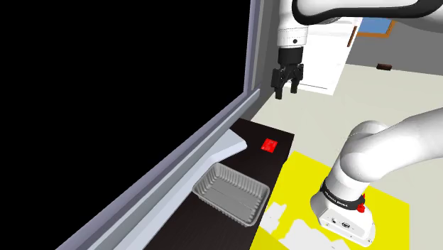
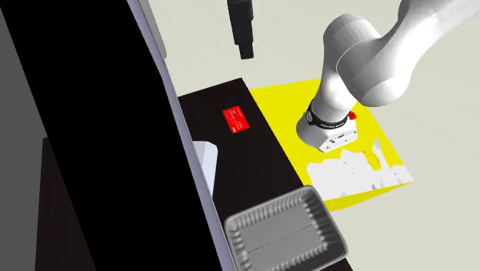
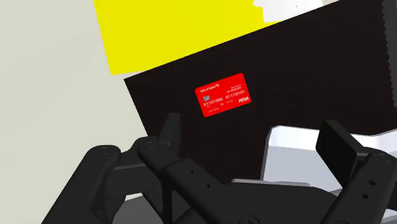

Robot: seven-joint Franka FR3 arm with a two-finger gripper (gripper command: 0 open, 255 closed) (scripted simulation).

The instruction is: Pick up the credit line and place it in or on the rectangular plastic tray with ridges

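The credit card [image 1: 269, 145] is a small red card with white print, lying flat on the far end of the dark tabletop [image 1: 213, 227]. My black gripper [image 1: 287, 92] hangs high above it, open and holding nothing. Looking down in the wrist view, the card [image 3: 222, 100] lies well beyond the spread fingers [image 3: 170, 130], and the gripper [image 3: 254, 139] is well clear of it. The grey ridged tray [image 1: 206, 186] sits empty on the table's near part. From the second exterior view, the card [image 2: 239, 118] is at the far end, the tray [image 2: 232, 228] is close to the camera, and the gripper [image 2: 245, 52] hangs overhead.
A grey sloped window frame [image 1: 177, 167] runs along the table's side, with a black area behind it. A pale ledge piece [image 1: 231, 145] juts onto the table between card and tray. The arm's base [image 1: 348, 206] stands on a yellow surface [image 1: 305, 177] beside the table.
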